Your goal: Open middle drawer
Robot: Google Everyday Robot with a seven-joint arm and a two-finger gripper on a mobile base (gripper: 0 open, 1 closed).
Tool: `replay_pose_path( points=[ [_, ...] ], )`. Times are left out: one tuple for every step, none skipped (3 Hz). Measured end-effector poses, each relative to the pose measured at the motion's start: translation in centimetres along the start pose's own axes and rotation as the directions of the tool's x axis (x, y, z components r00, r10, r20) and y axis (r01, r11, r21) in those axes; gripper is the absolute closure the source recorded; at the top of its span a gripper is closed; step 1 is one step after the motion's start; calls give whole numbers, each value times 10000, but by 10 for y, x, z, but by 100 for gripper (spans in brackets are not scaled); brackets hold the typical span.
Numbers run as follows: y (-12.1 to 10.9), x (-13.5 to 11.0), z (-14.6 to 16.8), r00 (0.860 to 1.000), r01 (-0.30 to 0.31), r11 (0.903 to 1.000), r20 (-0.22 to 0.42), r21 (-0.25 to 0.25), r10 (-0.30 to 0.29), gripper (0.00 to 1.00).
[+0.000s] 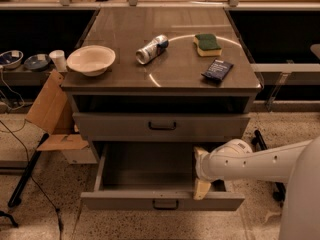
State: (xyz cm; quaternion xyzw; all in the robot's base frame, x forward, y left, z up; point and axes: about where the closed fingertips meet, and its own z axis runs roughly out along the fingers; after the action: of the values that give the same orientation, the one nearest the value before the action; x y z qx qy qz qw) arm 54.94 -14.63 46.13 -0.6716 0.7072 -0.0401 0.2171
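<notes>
The middle drawer [150, 200] is a grey metal tray. It stands pulled well out under the shut drawer above it [162, 126]. Its small dark bar handle [165, 204] sits at the centre of the front panel, and its inside looks bare. My gripper [201, 184] is at the end of the white arm [260, 161] that comes in from the right. It straddles the open drawer's front panel near its right end, with one finger in front of it. Anything below the open drawer is hidden.
On the cabinet top [125, 29] lie a white bowl [91, 59], a tipped can [152, 49], a green sponge [207, 43] and a dark packet [217, 69]. A cardboard box [52, 116] and cables sit on the floor at the left. Dark shelves stand on both sides.
</notes>
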Motion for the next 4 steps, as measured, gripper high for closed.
replay_pose_path(
  points=[
    [-11, -9, 0, 10000, -48, 10000, 44, 30, 48, 0],
    [-19, -20, 8, 10000, 48, 9997, -77, -223, -50, 0],
    [-17, -20, 9, 9994, 197, 9982, -286, -572, -214, 0],
    [-6, -8, 2, 9990, 154, 9960, -405, -884, -191, 0]
  ],
)
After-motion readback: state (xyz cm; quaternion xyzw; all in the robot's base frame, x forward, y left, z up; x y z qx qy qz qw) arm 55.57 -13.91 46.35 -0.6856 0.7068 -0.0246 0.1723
